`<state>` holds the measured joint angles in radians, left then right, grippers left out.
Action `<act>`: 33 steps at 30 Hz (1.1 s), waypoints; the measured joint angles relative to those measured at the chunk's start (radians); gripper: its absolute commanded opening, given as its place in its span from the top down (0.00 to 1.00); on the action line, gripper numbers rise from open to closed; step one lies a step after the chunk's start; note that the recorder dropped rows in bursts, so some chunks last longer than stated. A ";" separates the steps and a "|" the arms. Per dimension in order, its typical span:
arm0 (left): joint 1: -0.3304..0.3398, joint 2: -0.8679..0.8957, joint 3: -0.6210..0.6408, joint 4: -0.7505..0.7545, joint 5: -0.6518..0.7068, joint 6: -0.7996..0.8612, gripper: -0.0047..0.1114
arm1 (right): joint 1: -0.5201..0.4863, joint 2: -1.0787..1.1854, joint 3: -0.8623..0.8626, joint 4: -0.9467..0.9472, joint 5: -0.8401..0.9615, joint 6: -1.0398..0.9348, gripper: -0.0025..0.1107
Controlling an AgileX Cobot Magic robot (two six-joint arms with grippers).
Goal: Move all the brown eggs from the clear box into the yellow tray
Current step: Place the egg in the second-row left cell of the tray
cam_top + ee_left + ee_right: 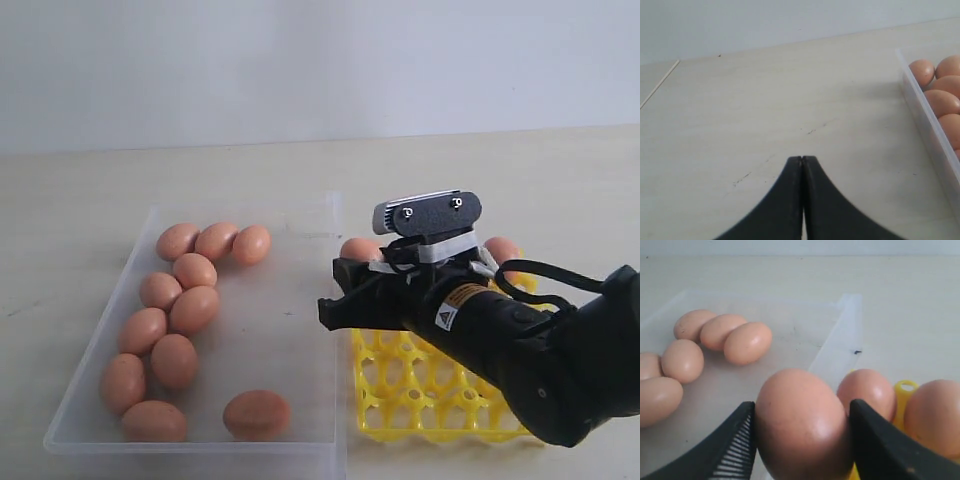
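Black left tool (802, 160) clenched, empty, over bare worktop (765, 100) beside clear box (290, 330). Eleven brown eggs (193, 308) visible in box. Right tool (801, 432) grasping one egg (800, 405) at box's tray-side wall. Step: egg transfer. Next: find free cup in yellow tray (420, 390), lower gently, release.

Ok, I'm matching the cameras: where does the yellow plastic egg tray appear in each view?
Exterior view: yellow plastic lattice egg tray, lower right, beside the clear plastic box.
Left wrist view: not in it.
Right wrist view: one yellow post between two brown eggs.
Shared landmark: the box's wall.
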<state>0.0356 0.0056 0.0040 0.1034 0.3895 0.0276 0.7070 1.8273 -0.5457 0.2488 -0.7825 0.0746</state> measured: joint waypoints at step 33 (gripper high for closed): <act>0.000 0.000 0.000 0.000 0.000 0.000 0.96 | 0.000 0.006 -0.047 0.143 0.090 -0.001 0.45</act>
<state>0.0356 0.0056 0.0040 0.1034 0.3895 0.0276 0.7070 1.8332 -0.5924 0.3916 -0.6927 0.0735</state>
